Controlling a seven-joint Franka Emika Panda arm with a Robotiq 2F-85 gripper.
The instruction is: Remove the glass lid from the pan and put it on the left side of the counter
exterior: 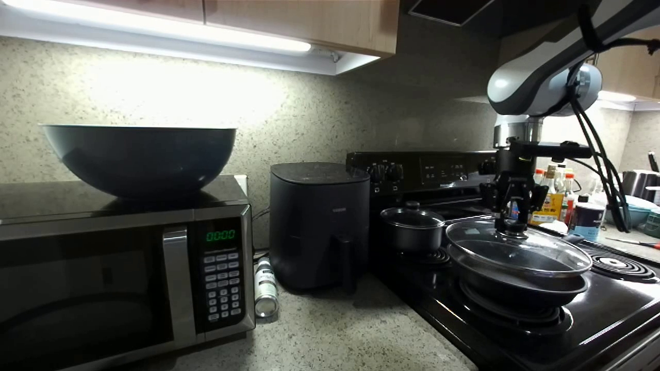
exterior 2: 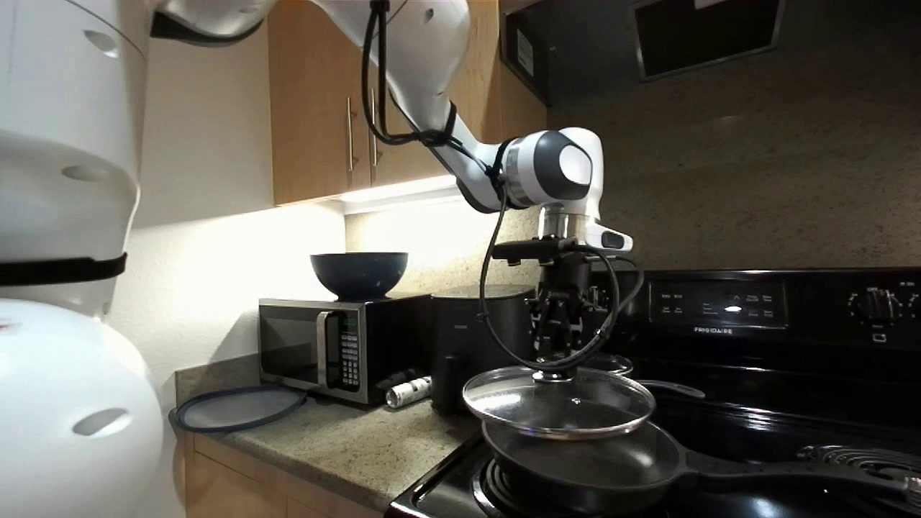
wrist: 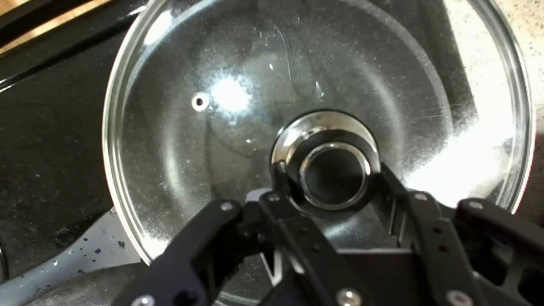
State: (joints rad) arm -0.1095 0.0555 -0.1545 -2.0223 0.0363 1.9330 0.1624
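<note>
counter cropped, end effector gripping glass lid, pan partly hidden beneath

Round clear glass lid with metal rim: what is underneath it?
Under the lid is a wide black frying pan, its dark interior partly visible. What the black gripper covers in the wrist view cannot be seen.

Glossy, metal-rimmed glass lid.
</note>
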